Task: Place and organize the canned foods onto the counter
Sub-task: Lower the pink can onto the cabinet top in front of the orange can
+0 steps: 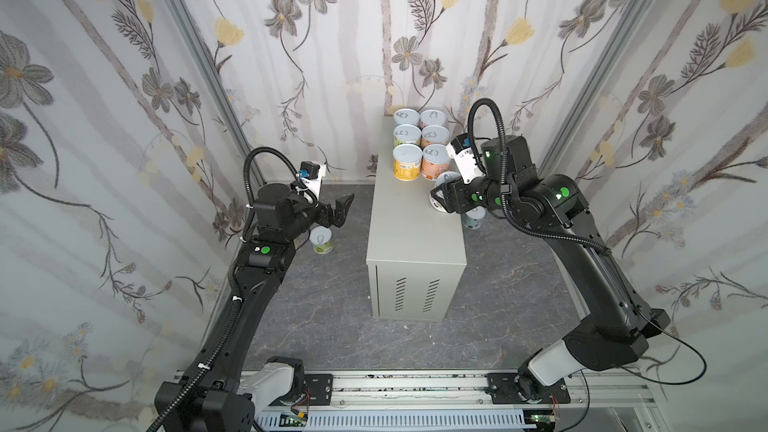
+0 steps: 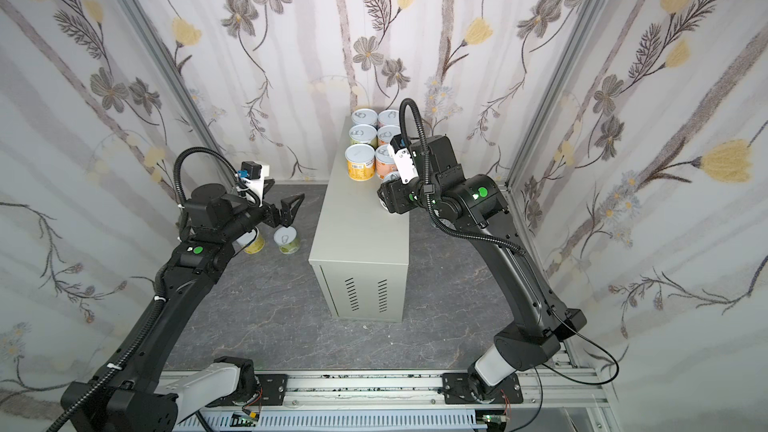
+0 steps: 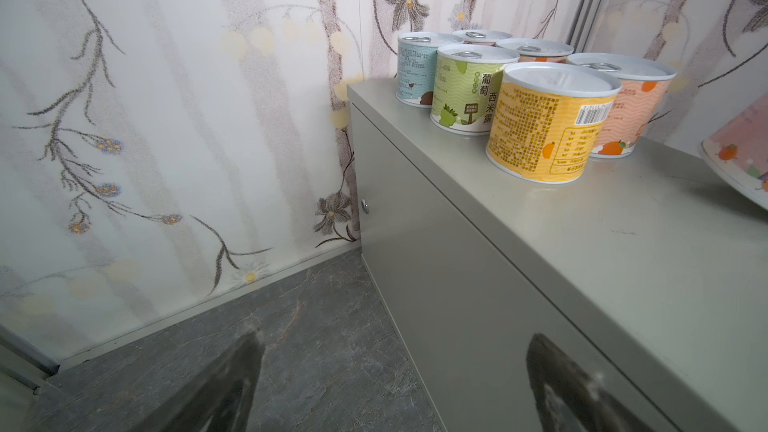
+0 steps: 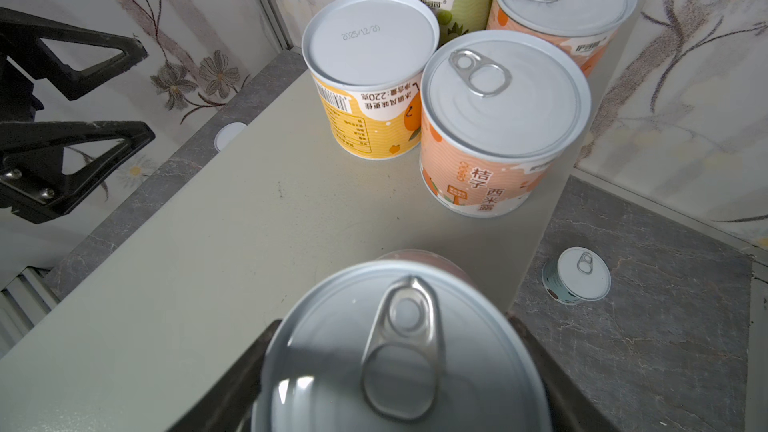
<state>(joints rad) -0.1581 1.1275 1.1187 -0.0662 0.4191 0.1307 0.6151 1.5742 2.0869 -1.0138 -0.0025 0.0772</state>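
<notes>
The counter is a pale grey-beige cabinet in the middle of the floor. Several canned foods stand in two columns at its far end, nearest a yellow can upside down and an orange can. My right gripper is shut on a pink-labelled can, held tilted just over the counter's right edge near the orange can. My left gripper hangs open and empty left of the counter.
On the floor a green can and a yellow can stand under the left gripper. A pale blue can stands right of the counter. Floral walls close three sides; the arms' rail runs along the front.
</notes>
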